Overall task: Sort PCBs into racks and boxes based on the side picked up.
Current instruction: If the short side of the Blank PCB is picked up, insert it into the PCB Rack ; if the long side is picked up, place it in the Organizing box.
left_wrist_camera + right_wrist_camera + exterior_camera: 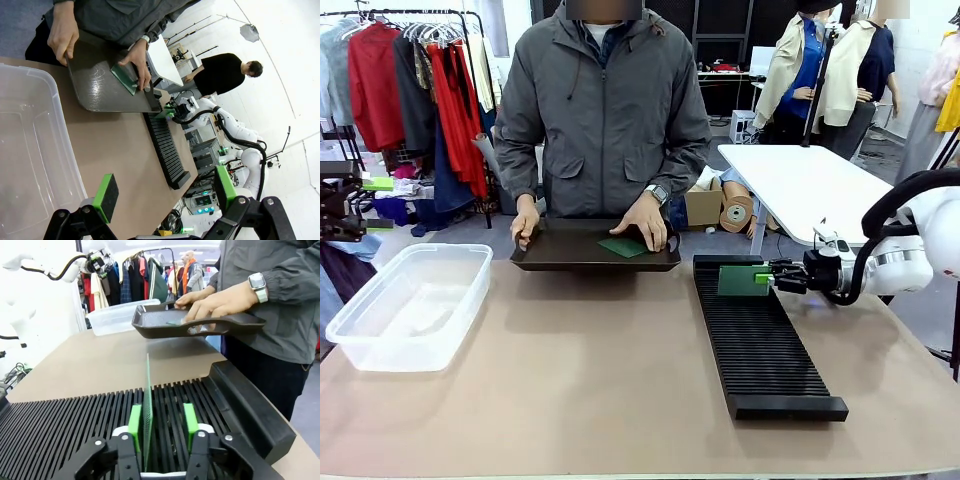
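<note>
Releasing seems the step in hand: the right gripper (162,416) has its green pads parted, likely just clear of the thin, flat PCB (148,400), which stands on edge in a slot at the far end of the ribbed black rack (70,420). Next calls for a straight withdrawal without tipping it. Beyond, a person's hand (220,302) steadies a matte black tray (165,329).

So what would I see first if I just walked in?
A green PCB standing upright in the far end of the long black rack, between the parted fingers of the right gripper. Across the table, a person holds a black tray with another PCB lying flat on it. A clear tub sits at the left.
</note>
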Controlling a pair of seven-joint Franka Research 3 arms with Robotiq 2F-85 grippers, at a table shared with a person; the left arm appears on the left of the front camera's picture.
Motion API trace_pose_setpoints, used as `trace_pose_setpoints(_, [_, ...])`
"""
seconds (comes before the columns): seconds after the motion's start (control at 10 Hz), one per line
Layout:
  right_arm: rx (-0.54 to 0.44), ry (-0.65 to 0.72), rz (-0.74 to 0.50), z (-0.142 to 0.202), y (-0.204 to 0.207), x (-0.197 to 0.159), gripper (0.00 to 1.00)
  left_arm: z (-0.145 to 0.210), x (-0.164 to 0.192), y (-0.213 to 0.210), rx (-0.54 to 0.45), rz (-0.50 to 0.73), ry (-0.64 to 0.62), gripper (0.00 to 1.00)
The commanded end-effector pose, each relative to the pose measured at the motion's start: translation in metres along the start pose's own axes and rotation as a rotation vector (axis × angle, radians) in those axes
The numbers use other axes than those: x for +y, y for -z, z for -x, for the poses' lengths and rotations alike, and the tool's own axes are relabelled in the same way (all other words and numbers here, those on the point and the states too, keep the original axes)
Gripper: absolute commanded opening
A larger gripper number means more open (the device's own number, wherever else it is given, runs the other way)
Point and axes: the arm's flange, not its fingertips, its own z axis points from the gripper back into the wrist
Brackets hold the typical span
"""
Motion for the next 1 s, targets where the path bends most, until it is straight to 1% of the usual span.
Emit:
trace_pose_setpoints(0.0, [-0.033, 0.012, 0.012, -0.01, 0.003, 0.003, 1.0, -0.001, -0.002, -0.001, 0.007, -0.001, -0.003, 1.0])
trace_pose_setpoints(0.4, [-0.024, 0.066, -0.001, -0.012, 0.002, 0.0, 1.0, -0.001, -0.002, -0.001, 0.007, -0.001, -0.003, 1.0])
trace_pose_setpoints(0.5, [-0.001, 0.052, -0.003, -0.012, 0.003, 0.001, 1.0, -0.001, -0.002, -0.001, 0.007, -0.001, -0.003, 1.0])
trace_pose_setpoints(0.6, [-0.018, 0.027, 0.003, -0.002, 0.001, -0.001, 1.0, -0.001, -0.002, -0.001, 0.007, -0.001, -0.003, 1.0])
trace_pose_setpoints(0.9, [-0.018, 0.027, 0.003, -0.002, 0.001, -0.001, 1.0, -0.001, -0.002, -0.001, 0.007, -0.001, -0.003, 1.0])
